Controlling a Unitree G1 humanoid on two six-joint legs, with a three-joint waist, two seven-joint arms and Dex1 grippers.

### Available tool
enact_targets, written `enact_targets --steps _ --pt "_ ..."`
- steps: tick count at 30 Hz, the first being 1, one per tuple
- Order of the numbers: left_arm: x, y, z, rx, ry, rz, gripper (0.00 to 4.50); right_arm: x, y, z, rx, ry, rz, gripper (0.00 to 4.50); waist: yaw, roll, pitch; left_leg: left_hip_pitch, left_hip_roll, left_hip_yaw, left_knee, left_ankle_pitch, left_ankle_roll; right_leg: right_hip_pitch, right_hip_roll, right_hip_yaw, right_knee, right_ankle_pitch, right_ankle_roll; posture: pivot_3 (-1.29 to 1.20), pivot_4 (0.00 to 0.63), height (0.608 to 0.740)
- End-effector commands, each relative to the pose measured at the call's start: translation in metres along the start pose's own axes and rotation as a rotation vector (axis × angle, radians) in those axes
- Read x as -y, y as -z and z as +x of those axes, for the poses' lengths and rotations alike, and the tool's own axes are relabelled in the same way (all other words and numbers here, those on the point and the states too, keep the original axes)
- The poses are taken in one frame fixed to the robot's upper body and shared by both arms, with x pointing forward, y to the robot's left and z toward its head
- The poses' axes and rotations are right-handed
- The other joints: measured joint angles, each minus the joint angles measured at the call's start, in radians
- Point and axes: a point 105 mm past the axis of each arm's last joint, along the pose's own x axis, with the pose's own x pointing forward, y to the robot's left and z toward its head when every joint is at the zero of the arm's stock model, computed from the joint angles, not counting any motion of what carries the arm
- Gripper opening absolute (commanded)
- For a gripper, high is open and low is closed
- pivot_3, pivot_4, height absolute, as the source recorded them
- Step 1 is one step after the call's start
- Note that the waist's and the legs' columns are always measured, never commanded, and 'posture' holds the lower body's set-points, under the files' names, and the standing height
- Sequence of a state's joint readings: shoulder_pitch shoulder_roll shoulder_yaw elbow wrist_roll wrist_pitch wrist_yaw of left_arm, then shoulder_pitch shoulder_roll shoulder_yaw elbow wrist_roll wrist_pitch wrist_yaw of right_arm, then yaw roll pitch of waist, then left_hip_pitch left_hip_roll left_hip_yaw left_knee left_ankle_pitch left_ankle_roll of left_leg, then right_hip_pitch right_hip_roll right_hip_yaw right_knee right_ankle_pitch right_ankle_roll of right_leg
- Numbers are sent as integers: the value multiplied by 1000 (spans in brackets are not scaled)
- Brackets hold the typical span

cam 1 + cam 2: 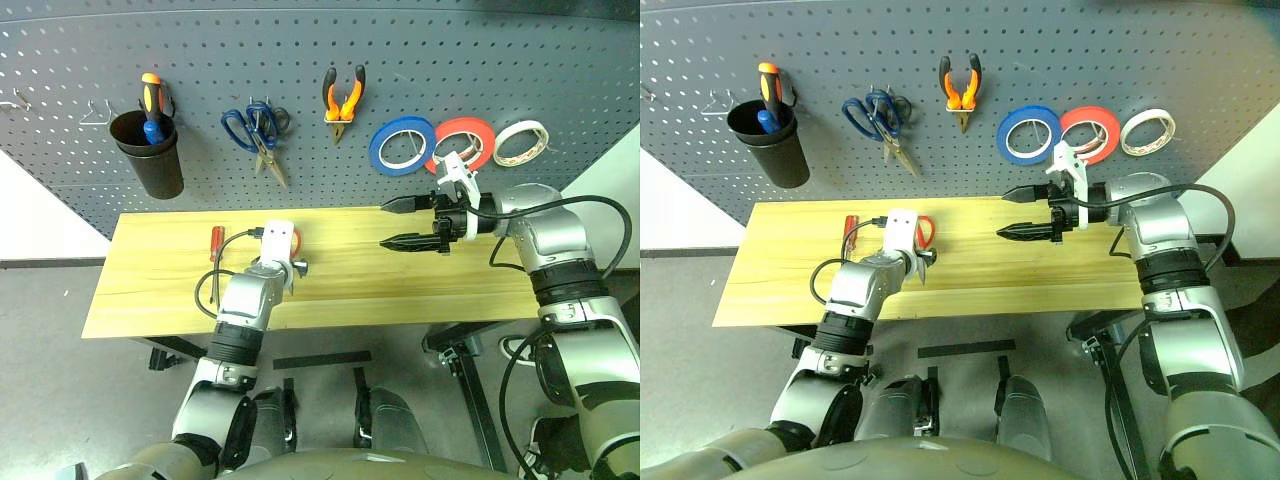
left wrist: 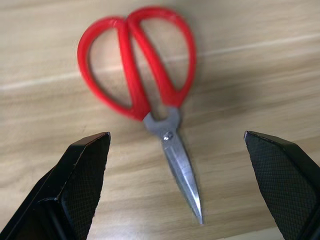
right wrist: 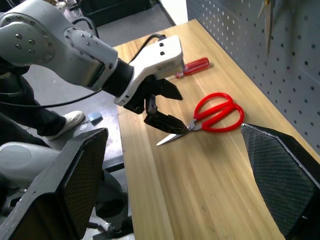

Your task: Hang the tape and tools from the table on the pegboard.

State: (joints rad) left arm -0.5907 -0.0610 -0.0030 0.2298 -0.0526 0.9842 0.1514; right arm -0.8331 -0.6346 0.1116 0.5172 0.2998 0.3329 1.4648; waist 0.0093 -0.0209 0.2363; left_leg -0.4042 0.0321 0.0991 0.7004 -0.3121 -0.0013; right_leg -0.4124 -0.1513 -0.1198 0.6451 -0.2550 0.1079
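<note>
No readable writing or brand on any tool or roll; red-handled scissors [image 2: 150, 107] flat on the table [image 1: 400, 290], blades closed, half hidden behind the left wrist in the head views; left gripper [image 3: 162, 107] just above them, fingers spread wide, empty; right gripper [image 1: 405, 223] over mid-table, fingers apart, empty; screwdriver [image 3: 192, 67] lies left of the scissors — tip unclear; blue tape [image 1: 402, 145] and pliers [image 1: 342, 100] already on the pegboard [image 1: 450, 60].

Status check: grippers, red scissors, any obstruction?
Left gripper open, poised over red scissors flat on table. Right gripper open, empty, above table. Nothing blocking the scissors.
</note>
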Motion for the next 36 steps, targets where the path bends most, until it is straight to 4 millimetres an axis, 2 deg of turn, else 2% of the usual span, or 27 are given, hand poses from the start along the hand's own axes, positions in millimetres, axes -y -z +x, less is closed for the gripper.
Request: enact_targets --steps 1,9,14,19,22,30,31,32,36 --pt "-2 -4 0 -13 -40 -9 4500 2 -13 2 18 -2 -46 4481 -1 0 6 0 0 0 0 0 0 0 0 0 0 0 0 -18 295 732" --pt "-4 0 4 -64 -85 -79 4500 9 -3 11 -13 16 -66 4481 0 -1 36 0 0 -1 0 0 1 0 -1 0 0 0 0 -25 324 732" --pt "-4 5 7 -73 -110 -58 4500 10 1 15 -33 36 -84 4481 0 0 51 -2 0 -1 0 0 1 -1 -1 -1 0 0 0 -36 340 732" --pt "5 4 8 -71 -71 -75 4500 10 2 13 -39 47 -75 4481 0 1 62 -2 0 -1 0 0 1 -1 -1 -1 -1 0 0 -43 345 732" --pt "1 4 11 -71 -129 -74 4500 9 5 10 -44 54 -72 4481 0 1 65 -2 1 -1 0 -1 1 -2 -1 -1 -1 0 0 -54 345 732" --pt "1 4 13 -88 -150 -112 4500 12 1 9 -37 72 -80 4481 -15 1 65 -2 1 -1 0 -1 1 -1 -2 -1 -1 0 0 -62 345 732" --pt "3 5 13 -97 -143 -136 4129 11 1 9 -38 71 -81 4500 -18 1 65 -2 1 -1 0 -1 1 -1 -2 -1 -1 0 0 -62 343 732" --pt "3 5 14 -104 -138 -153 3995 11 1 9 -38 71 -82 4500 -21 1 65 -2 1 -1 -1 -1 1 -1 -2 -1 -1 0 0 -62 342 732" --pt "0 2 15 -91 -165 -135 2699 12 0 7 -39 73 -85 4500 -25 1 66 -2 1 -1 -1 -1 1 -2 -2 -1 -1 0 0 -60 340 732"
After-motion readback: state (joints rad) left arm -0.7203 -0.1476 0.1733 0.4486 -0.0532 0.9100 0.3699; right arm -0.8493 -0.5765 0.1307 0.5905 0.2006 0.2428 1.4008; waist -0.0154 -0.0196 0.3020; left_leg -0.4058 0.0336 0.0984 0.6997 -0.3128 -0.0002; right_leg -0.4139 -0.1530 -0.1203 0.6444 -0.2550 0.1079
